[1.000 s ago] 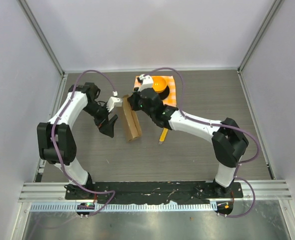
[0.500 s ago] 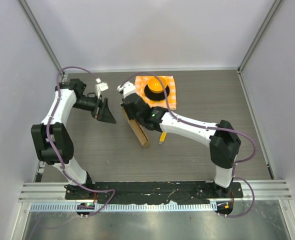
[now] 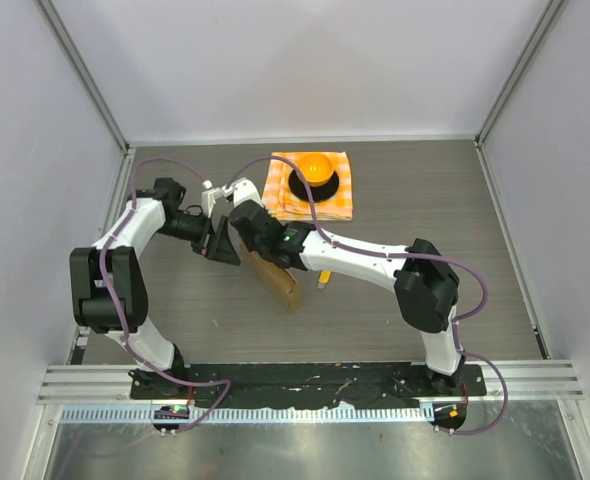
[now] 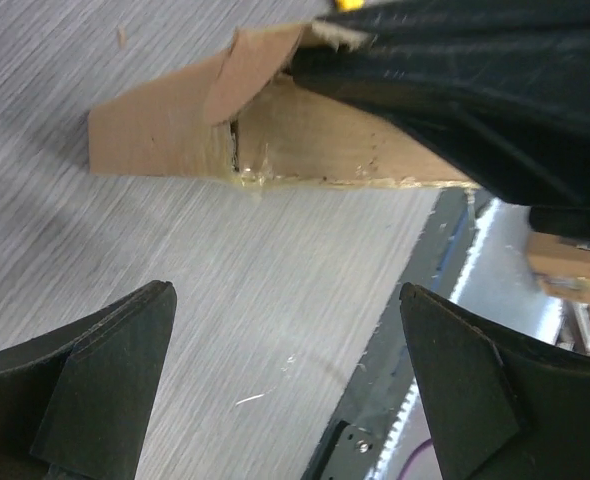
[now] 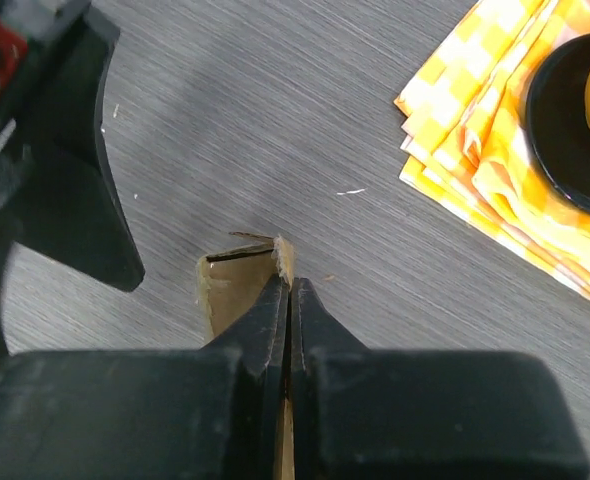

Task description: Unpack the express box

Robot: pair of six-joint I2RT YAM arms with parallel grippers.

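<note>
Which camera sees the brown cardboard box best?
The left wrist view: the express box fills the top, its flap and tape clear. The top view shows it small under the right arm. The right wrist view shows only a corner pinched by the right gripper.

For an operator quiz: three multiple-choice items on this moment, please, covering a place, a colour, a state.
1. Relative to the express box, the checkered cloth lies: A) under it B) beyond it, towards the far wall C) on top of it
2. The round thing on the cloth is: A) blue B) green C) orange
3. The right gripper is: A) wide open B) shut on the box C) shut on the cloth
Answers: B, the top view shows it farther back; C, plainly orange; B, its fingers pinch the cardboard edge.
</note>
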